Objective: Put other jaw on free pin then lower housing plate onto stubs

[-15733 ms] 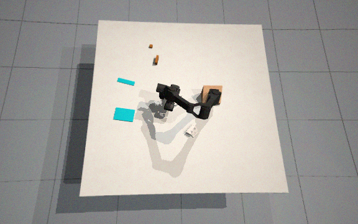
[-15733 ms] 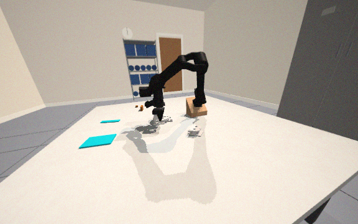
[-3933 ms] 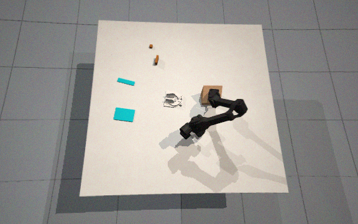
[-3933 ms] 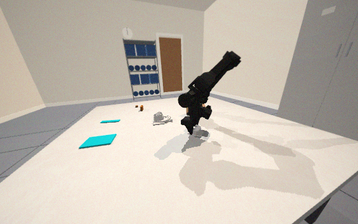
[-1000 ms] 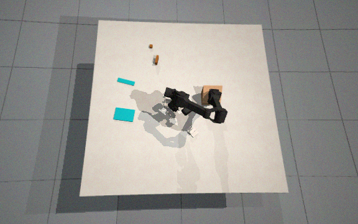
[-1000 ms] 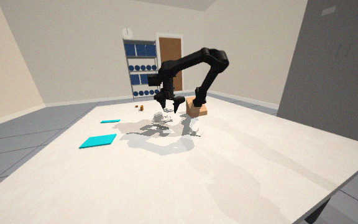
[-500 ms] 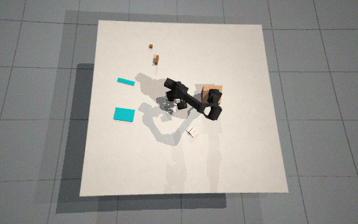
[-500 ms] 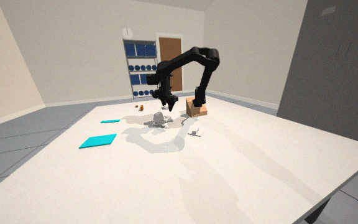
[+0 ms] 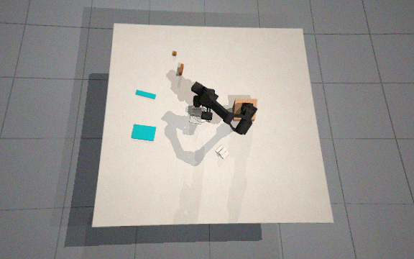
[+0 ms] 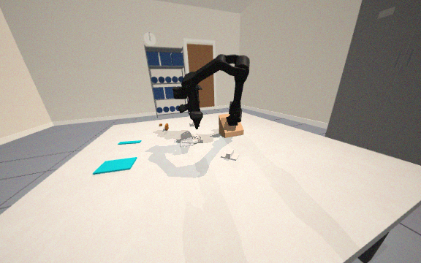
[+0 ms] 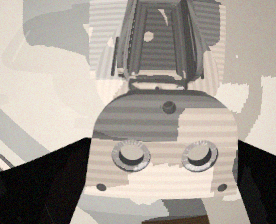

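My gripper (image 10: pixel 196 127) (image 11: pixel 163 147) points down and is shut on the housing plate (image 11: pixel 161 172), a pale striped plate with two large round holes and rounded upper corners. The plate spans the space between the black fingers in the wrist view. The pale gripper assembly (image 10: pixel 186 135) (image 11: pixel 103 30) lies on the table below and beyond the plate. Two long grey jaw-like parts (image 11: pixel 131 40) (image 11: pixel 190 40) stand side by side on it. The plate is above the table and apart from the assembly's visible part. Its near end with pins, stubs and gear teeth is hidden under the plate.
A small white slotted piece (image 9: pixel 222 152) (image 10: pixel 229 155) lies nearer the exterior camera. A large cyan slab (image 9: pixel 144 132) (image 10: pixel 115 166) and a narrow cyan strip (image 9: pixel 145 94) (image 10: pixel 129 142) lie to the left. Two small orange pieces (image 9: pixel 174 53) (image 9: pixel 181 69) are farther back. The arm stands on a tan block (image 9: pixel 238 103) (image 10: pixel 233 133).
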You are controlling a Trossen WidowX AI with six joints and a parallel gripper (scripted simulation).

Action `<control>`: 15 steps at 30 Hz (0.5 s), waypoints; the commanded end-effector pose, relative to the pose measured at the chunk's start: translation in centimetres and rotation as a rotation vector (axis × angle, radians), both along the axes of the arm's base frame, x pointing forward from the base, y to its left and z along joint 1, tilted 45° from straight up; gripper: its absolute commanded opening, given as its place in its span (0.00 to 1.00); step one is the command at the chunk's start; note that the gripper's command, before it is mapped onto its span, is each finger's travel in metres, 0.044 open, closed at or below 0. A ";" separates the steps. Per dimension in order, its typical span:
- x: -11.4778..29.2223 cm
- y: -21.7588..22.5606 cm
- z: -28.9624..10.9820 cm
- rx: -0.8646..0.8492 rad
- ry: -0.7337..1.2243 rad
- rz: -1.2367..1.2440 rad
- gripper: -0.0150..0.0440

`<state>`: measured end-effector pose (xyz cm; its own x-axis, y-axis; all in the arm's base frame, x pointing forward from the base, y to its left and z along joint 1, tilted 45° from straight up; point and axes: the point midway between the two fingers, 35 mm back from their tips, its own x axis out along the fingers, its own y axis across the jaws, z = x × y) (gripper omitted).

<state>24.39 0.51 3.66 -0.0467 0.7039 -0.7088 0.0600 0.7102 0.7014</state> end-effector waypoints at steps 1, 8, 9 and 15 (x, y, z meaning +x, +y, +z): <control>0.0 -0.1 -0.2 -0.003 0.014 -0.013 0.85; 0.0 -0.1 -0.2 -0.003 0.014 -0.013 0.85; 0.0 -0.1 -0.2 -0.003 0.014 -0.013 0.85; 0.0 -0.1 -0.2 -0.004 0.017 -0.016 0.85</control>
<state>24.37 0.44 3.53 -0.0475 0.7053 -0.7073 0.0792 0.7085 0.7012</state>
